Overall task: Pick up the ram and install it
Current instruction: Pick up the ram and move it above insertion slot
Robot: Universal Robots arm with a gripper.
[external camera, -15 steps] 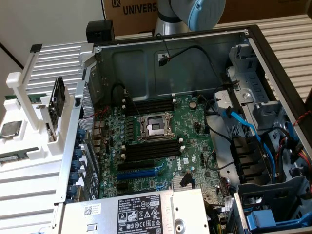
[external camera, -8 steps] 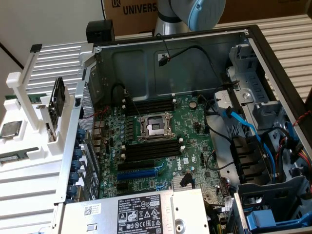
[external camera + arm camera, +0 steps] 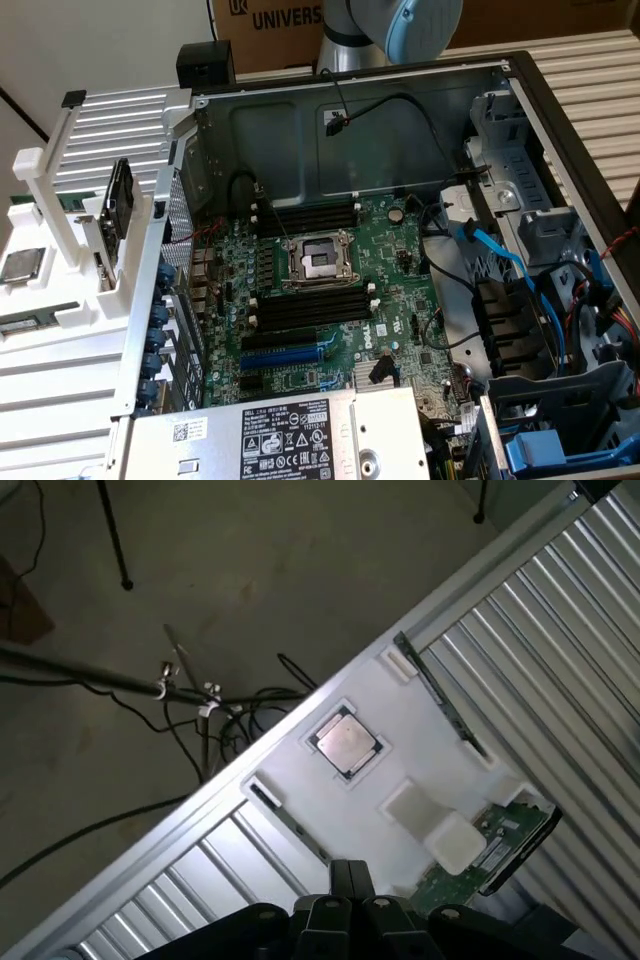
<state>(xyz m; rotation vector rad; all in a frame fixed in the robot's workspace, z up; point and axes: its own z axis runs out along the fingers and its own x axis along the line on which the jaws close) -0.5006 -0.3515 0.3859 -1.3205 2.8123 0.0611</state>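
We see the ram (image 3: 38,321), a long, narrow green stick with a pale label. It sits in a slot of the white tray (image 3: 62,290), outside the case (image 3: 280,110). Our gripper (image 3: 347,872) hangs over the tray, pincer closed on nothing.

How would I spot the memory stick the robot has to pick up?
Start at the open computer case, then look to the white tray beside it on the exterior view's left. Just in front of the square silver chip lies the ram: a long, narrow green strip, where its neighbours are a square chip and a dark drive standing on edge.
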